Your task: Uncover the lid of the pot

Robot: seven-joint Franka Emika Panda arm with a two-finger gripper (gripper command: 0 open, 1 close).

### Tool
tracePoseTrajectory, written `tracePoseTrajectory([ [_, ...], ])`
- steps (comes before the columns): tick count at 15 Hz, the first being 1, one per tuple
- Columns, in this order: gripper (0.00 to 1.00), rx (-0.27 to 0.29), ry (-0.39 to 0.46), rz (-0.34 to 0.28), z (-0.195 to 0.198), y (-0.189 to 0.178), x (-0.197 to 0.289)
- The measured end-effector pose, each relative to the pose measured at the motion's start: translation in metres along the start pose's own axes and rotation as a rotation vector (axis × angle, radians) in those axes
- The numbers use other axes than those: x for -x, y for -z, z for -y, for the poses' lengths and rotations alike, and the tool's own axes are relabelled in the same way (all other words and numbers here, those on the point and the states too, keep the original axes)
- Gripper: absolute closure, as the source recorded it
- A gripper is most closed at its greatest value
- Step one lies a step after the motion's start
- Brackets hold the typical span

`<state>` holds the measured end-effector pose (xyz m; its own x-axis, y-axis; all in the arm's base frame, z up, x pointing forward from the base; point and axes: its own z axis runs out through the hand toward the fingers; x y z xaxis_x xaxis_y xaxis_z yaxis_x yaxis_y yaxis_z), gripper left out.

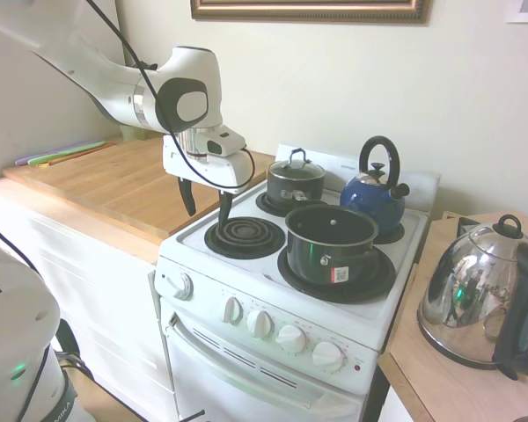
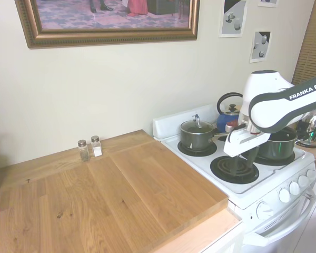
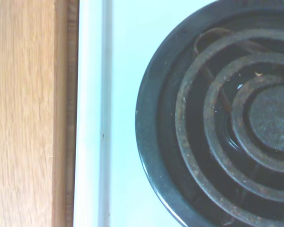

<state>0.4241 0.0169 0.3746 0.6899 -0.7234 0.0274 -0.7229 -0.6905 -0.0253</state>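
White stove (image 1: 246, 264) carries pot (image 1: 295, 183), black pot (image 1: 331, 242), blue kettle (image 1: 375, 198).

A: Which items are cut off by a frame edge?

B: The wrist view crops the coil burner (image 3: 236, 123) at three edges. The steel kettle (image 1: 484, 299) runs off the first exterior view's side edge. The framed picture (image 2: 108, 21) is cut by the top edge of the second exterior view.

A: What is occluded?

B: In the second exterior view, the arm hides part of the larger black pot (image 2: 278, 147) and part of the blue kettle (image 2: 230, 112).

A: Anything unreadable?

B: The sticker (image 1: 340, 274) print is too small to read. The contents of the pot (image 1: 295, 185) under the lid (image 1: 297, 167) cannot be determined.
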Motion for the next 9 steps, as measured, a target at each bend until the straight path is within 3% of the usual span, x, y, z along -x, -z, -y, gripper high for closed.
tracePoseTrajectory([
  [3, 0.0, -0.009, -0.009, -0.009, 0.005, 0.01, -0.004],
  [9, 0.0, -0.075, -0.007, -0.066, 0.059, 0.111, -0.046],
])
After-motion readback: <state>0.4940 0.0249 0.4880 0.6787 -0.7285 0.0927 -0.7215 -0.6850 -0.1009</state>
